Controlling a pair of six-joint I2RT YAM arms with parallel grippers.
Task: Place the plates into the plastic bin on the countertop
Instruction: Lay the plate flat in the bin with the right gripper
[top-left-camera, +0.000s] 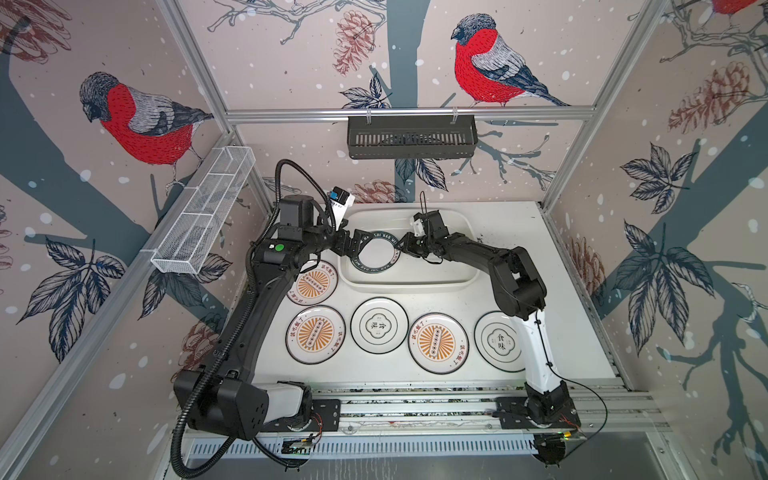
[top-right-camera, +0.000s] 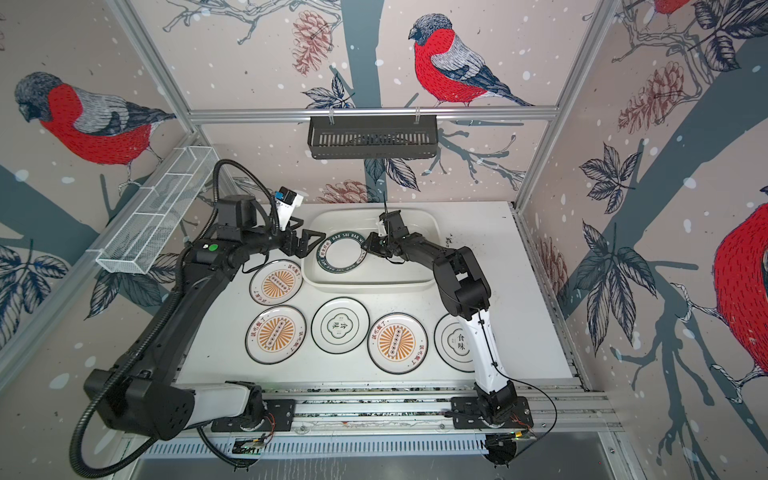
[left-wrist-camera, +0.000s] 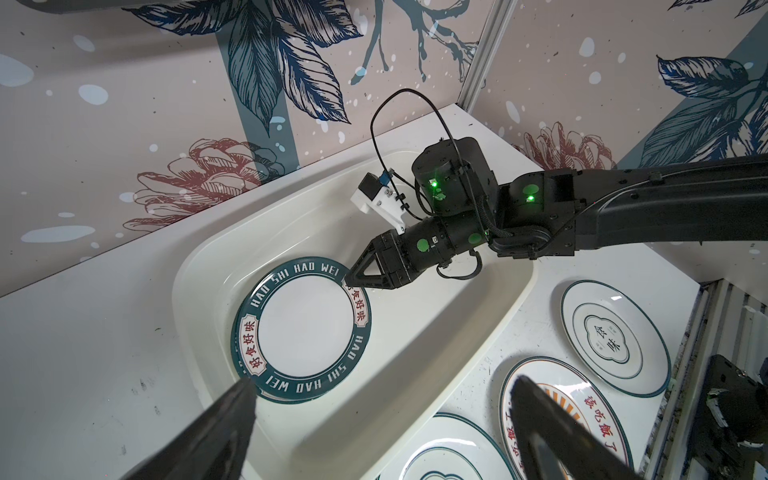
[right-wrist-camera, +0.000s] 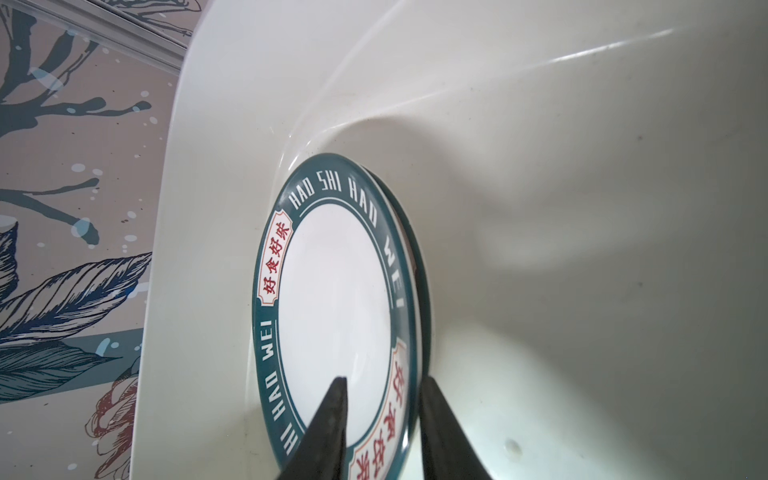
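Where the left arm reaches in, the left pincer (top-left-camera: 358, 246) hangs released, jaws spread wide and holding nothing, over the left rim of the plastic bin (top-left-camera: 415, 280). The bin sits at the rear of the tabletop (top-left-camera: 561, 311). In its left half the top lettered plate (top-left-camera: 376, 251) lies flat on a lower lettered plate (right-wrist-camera: 423, 262), whose dark rim shows along one side. The right pincer (top-left-camera: 402, 245) straddles the top lettered plate's right rim, jaws parted wider than the rim, not clenched. In front of the bin, left to right on the tabletop:

- rear sunburst plate (top-left-camera: 312, 284), just beside the bin's left corner
- front sunburst plate (top-left-camera: 315, 334)
- middle quatrefoil plate (top-left-camera: 379, 325)
- right sunburst plate (top-left-camera: 438, 343)
- right quatrefoil plate (top-left-camera: 496, 340), partly hidden by the right arm
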